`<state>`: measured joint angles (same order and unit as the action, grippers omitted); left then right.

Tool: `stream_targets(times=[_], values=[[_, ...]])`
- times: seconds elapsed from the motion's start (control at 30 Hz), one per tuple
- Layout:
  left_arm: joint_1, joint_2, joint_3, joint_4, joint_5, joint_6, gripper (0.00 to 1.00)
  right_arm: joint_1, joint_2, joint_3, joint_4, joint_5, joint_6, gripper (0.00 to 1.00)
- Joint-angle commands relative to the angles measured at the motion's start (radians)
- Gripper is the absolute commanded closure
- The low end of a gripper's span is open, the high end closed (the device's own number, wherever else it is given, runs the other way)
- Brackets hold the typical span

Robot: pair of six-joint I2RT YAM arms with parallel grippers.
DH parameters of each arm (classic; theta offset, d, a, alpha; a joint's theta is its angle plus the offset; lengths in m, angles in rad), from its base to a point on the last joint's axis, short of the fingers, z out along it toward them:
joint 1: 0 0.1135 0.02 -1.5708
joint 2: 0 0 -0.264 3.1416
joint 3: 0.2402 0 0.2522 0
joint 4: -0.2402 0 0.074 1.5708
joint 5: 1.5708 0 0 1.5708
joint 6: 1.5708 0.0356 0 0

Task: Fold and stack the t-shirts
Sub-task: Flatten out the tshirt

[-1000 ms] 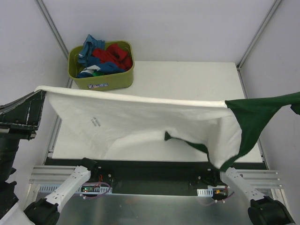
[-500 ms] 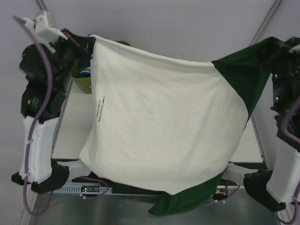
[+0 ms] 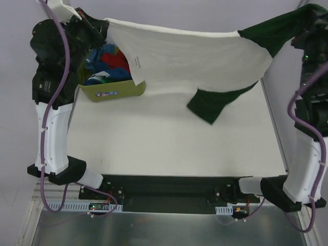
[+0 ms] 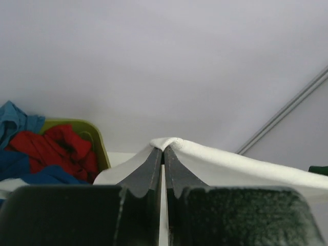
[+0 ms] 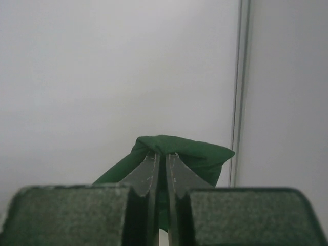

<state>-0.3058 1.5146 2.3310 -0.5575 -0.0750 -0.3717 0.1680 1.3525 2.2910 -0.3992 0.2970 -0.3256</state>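
Moved rearward, cream green-sleeved cloth t-shirt (image 3: 195, 56) spans tabletop's (image 3: 154, 136) far edge; wrist views show left gripper (image 4: 164, 151) and right gripper (image 5: 160, 157) clamping it.

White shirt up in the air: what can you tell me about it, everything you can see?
The shirt is soft cream cloth with dark green parts. It hangs stretched wide between two grippers. The left gripper pinches a cream edge, and the right gripper pinches green cloth at the other end. A green sleeve dangles below, over the table. A small line of print runs near its left edge.
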Motion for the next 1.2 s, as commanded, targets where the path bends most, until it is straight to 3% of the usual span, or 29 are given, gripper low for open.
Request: stream_targets(times=[0.0, 0.07, 0.1, 0.17, 0.33, 0.4, 0.43, 0.53, 0.67, 0.83, 1.17], values=[[0.010, -0.138, -0.060, 0.073, 0.061, 0.020, 1.00, -0.004, -0.199, -0.072, 0.194, -0.007, -0.030, 0.99], [0.010, -0.221, -0.246, 0.091, 0.141, 0.011, 1.00, -0.004, -0.307, -0.207, 0.184, -0.019, 0.000, 0.99], [0.010, -0.252, -0.327, 0.112, 0.167, 0.010, 1.00, -0.004, -0.352, -0.372, 0.180, -0.039, 0.013, 0.97], [0.010, -0.338, -0.581, 0.168, 0.216, 0.007, 1.00, -0.004, -0.485, -0.523, 0.113, -0.149, 0.043, 0.94], [-0.016, -0.535, -1.167, 0.306, 0.279, -0.070, 1.00, -0.002, -0.728, -1.033, -0.097, -0.277, 0.301, 0.92], [-0.029, -0.597, -1.316, 0.391, 0.313, -0.172, 1.00, -0.004, -0.771, -1.134, -0.228, -0.271, 0.380, 0.91], [-0.036, -0.667, -1.483, 0.434, 0.320, -0.203, 1.00, -0.005, -0.803, -1.184, -0.281, -0.228, 0.489, 0.91], [-0.065, -0.761, -1.761, 0.554, 0.346, -0.320, 1.00, -0.002, -0.843, -1.318, -0.469, -0.229, 0.572, 0.91], [-0.075, -0.875, -1.955, 0.581, 0.377, -0.412, 1.00, -0.004, -0.889, -1.418, -0.717, -0.248, 0.594, 0.92], [-0.076, -0.953, -2.072, 0.538, 0.333, -0.469, 1.00, -0.005, -0.957, -1.530, -0.787, -0.266, 0.635, 0.90], [-0.076, -1.076, -2.057, 0.263, 0.178, -0.581, 1.00, -0.004, -0.892, -1.432, -0.885, -0.069, 0.628, 0.92]])
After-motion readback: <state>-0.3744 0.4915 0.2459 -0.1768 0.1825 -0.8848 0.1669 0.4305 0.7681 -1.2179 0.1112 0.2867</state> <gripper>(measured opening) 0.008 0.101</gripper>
